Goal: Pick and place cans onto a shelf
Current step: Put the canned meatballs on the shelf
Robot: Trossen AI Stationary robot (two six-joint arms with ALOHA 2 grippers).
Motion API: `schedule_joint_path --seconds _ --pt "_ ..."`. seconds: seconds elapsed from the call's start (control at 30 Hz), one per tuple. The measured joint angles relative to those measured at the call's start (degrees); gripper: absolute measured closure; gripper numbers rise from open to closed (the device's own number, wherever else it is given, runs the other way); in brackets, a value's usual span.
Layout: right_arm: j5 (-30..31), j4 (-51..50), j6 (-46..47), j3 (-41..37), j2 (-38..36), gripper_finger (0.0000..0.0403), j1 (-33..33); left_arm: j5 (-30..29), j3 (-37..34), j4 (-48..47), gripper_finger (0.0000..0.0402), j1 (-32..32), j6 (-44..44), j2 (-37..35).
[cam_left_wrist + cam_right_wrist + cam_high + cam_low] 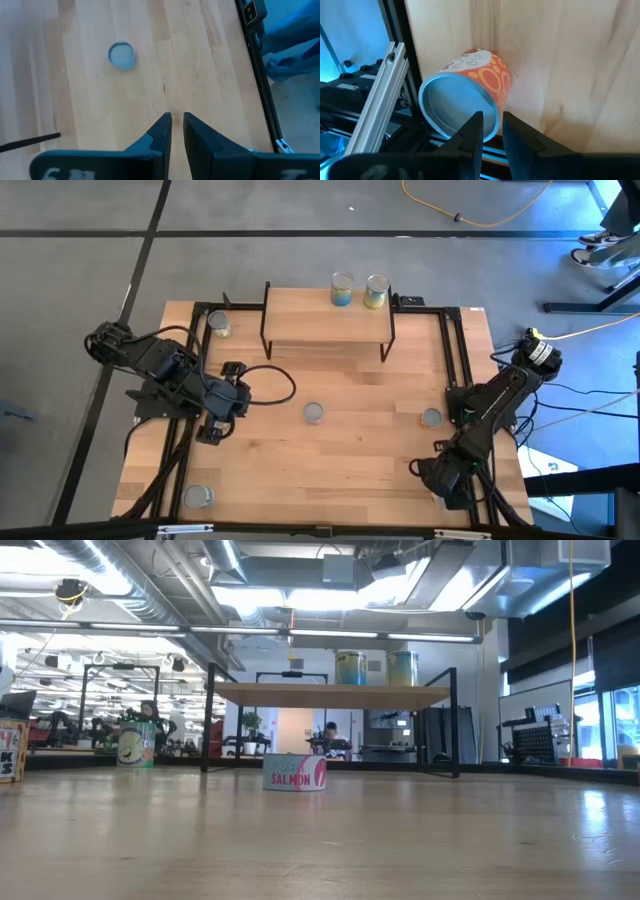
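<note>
Overhead, both the left gripper [177,131] and right gripper [492,131] hold nothing, fingers nearly together; two cans [342,288] top the shelf [325,322].

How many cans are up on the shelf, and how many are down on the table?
Cans on the shelf: 2
Cans on the table: 5, counting the orange can by the right arm
Total: 7 cans in view

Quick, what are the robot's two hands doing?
Left hand: nearly closed, holding nothing.
Right hand: nearly closed, empty, above an orange can.
</note>
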Motion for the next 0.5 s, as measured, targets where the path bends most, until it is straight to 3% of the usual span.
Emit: schedule_joint_path --seconds 0.5 --pt "3.0 -0.5 1.6 0.0 0.0 0.0329 0.1 0.0 0.0 2.1 0.0359 0.0 0.0 0.0"
